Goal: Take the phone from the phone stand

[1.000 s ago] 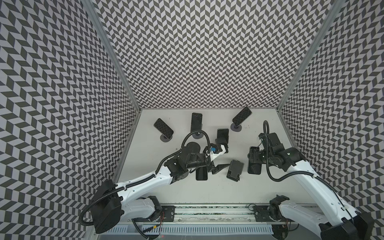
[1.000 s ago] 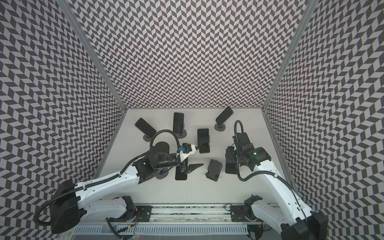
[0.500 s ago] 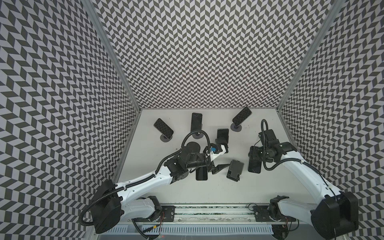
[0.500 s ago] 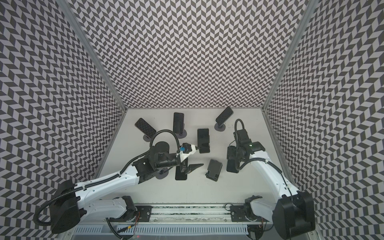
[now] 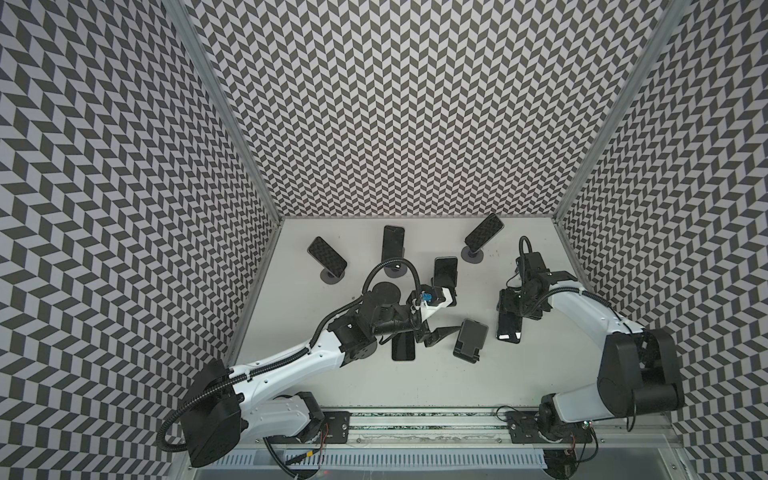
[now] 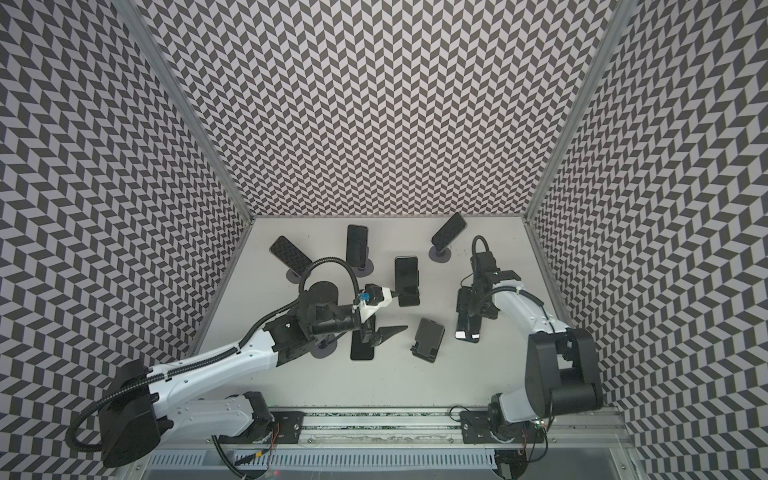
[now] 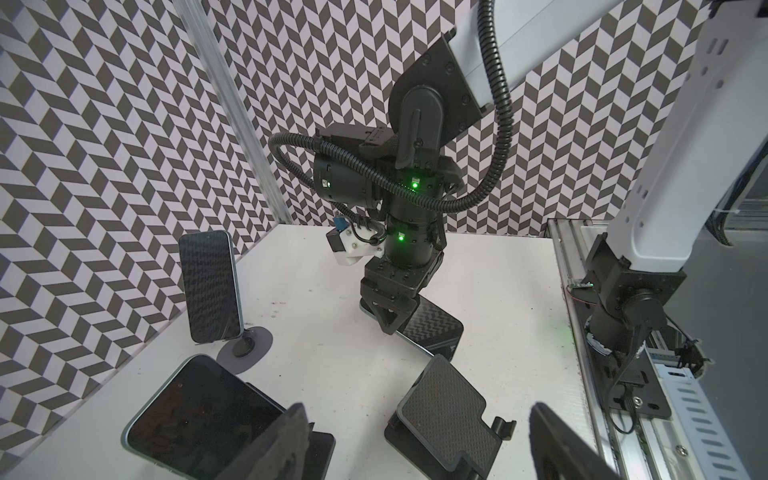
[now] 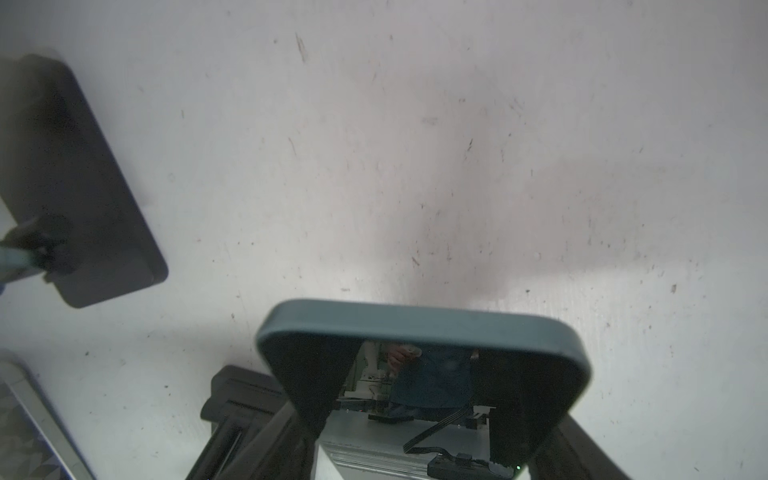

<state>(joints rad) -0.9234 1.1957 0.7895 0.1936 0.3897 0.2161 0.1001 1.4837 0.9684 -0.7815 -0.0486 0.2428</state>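
**While the phone hangs in the right gripper, only the set-down remains**

Since the right gripper (image 7: 390,318) is closed across the phone (image 7: 434,328), apparently pinching its two long edges near one end, the phone is clear of any stand. It slopes away beneath the gripper. The gripped end is raised and the far end runs down to the table (image 5: 415,382), where it seems to touch, though I cannot be sure of contact. The empty stand (image 5: 469,338) lies just beside the gripper, on the side toward the other arm, apart from the phone.

The left gripper (image 5: 451,311) is spread wide and holds nothing. The empty stand sits ahead of its fingers, and a second phone (image 7: 199,415), leaning on its own stand, is just beside one finger.

By my reading the removal itself is done, and the step in hand is laying the phone down. The next move calls for lowering the gripped end until the phone lies flat on the bare table under the gripper. Then the jaws should part enough to free both edges, and the gripper should rise straight up. Sliding sideways could drag the phone or knock the empty stand.
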